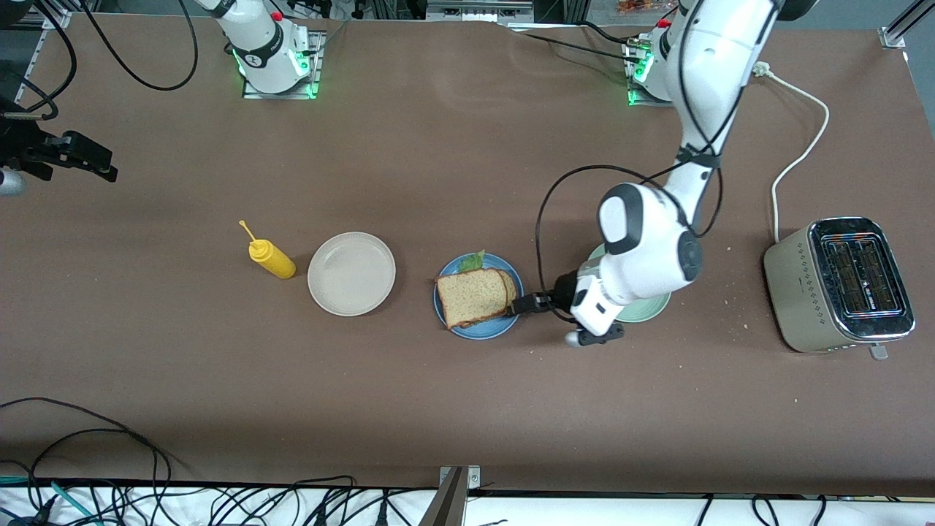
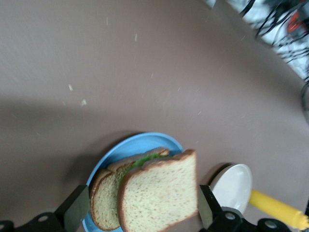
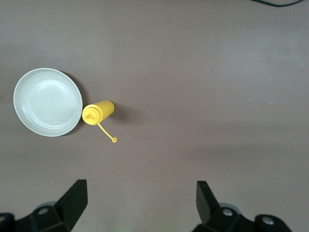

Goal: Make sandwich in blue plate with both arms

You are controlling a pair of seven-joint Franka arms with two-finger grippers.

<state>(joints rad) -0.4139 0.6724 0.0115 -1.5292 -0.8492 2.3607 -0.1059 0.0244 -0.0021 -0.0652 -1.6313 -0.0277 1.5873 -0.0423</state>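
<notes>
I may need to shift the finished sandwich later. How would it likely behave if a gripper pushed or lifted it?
The sandwich would probably shear if pushed: its top slice already sits offset from the lower one. Lifted, it looks soft and likely to sag. The lettuce sticks out and could slip loose. The blue plate might slide too.

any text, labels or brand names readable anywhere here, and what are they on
None can be read.
Toaster: a small white mark between its slots, too small to read.
Right arm's base: dark lettering on the white shell, too small to read.
Yellow bottle, blue plate, cream plate: no text shows.
</notes>
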